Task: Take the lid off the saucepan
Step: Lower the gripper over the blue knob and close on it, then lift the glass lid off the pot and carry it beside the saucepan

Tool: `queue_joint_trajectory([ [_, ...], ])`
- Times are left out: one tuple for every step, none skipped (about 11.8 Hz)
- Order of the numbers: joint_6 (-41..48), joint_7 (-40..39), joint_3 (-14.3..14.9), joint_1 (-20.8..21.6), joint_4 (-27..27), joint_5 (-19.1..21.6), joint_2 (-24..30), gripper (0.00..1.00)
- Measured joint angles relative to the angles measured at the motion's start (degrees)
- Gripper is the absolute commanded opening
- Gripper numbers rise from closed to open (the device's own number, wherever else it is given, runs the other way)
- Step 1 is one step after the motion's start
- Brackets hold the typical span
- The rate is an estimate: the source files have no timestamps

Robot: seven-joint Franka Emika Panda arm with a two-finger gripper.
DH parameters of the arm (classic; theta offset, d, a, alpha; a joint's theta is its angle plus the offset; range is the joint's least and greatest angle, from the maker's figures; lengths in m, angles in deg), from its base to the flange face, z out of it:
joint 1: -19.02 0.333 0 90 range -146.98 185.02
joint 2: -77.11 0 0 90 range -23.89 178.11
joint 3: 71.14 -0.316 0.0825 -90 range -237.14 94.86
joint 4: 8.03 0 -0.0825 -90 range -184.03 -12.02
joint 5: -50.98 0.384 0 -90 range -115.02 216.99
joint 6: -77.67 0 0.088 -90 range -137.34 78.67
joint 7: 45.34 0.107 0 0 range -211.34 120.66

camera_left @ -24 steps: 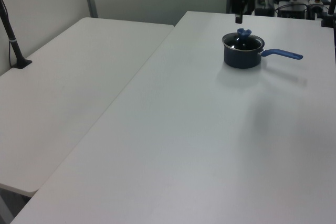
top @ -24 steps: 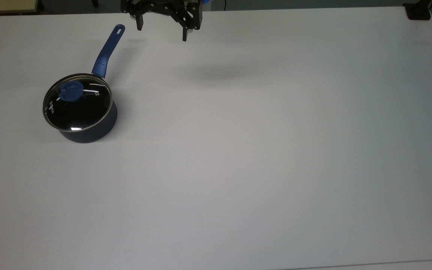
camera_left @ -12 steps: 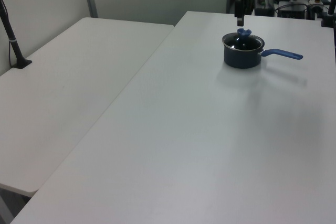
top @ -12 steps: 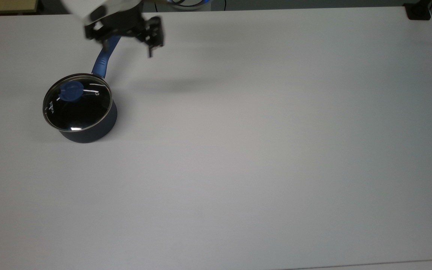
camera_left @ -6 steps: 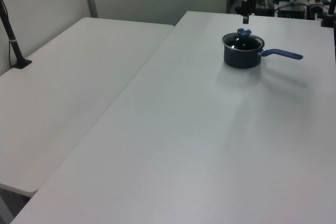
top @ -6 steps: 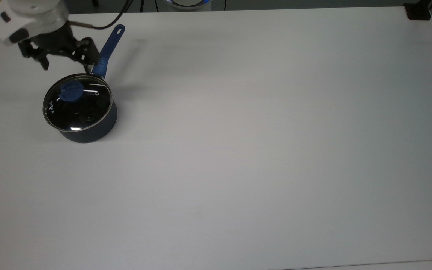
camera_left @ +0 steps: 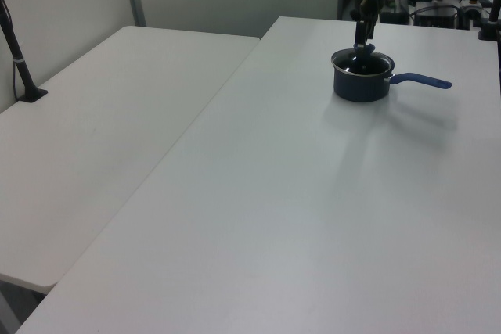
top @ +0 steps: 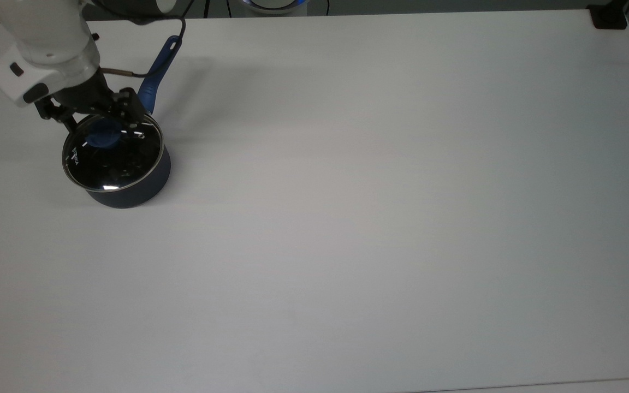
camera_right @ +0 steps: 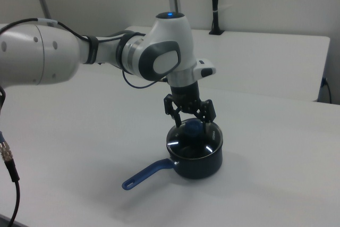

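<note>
The dark navy saucepan (top: 138, 192) stands near the top view's left edge, its long blue handle (top: 157, 70) pointing to the far edge. The clear glass lid (top: 115, 161) lies flat on the pan, its blue knob (top: 102, 136) partly covered by my hand. My gripper (top: 100, 126) hangs directly over the knob, open. In the right view, the gripper (camera_right: 192, 124) has one finger on each side of the knob (camera_right: 193, 129), not closed on it. In the left view, the gripper (camera_left: 362, 41) sits just above the pan (camera_left: 360, 84).
The white table (top: 380, 218) stretches wide to the top view's right. A black mount (top: 608, 17) sits at its far right corner. A second table (camera_left: 102, 131) adjoins in the left view's left, with a black clamped post (camera_left: 19, 60). My arm's cable (top: 129, 72) runs near the handle.
My gripper swept from the table's far middle leftward across the pan handle, then dropped down over the lid's knob. Pan and lid have not moved.
</note>
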Motion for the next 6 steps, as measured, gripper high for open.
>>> queue_joint_trajectory([
  [-1.04,-0.05,-0.01,0.0,-0.68,0.21,-0.22,0.65],
  [-1.45,-0.05,-0.01,0.0,-1.01,0.24,-0.41,0.53],
  [-1.48,-0.3,-0.01,0.0,-1.07,0.24,-0.51,0.48],
  [-1.49,-0.69,-0.01,-0.01,-1.06,0.24,-0.5,0.44],
  [-1.49,-1.22,-0.01,-0.1,-1.05,0.34,-0.49,0.44],
  [-1.49,-1.38,-0.01,-0.1,-1.03,0.36,-0.36,0.44],
])
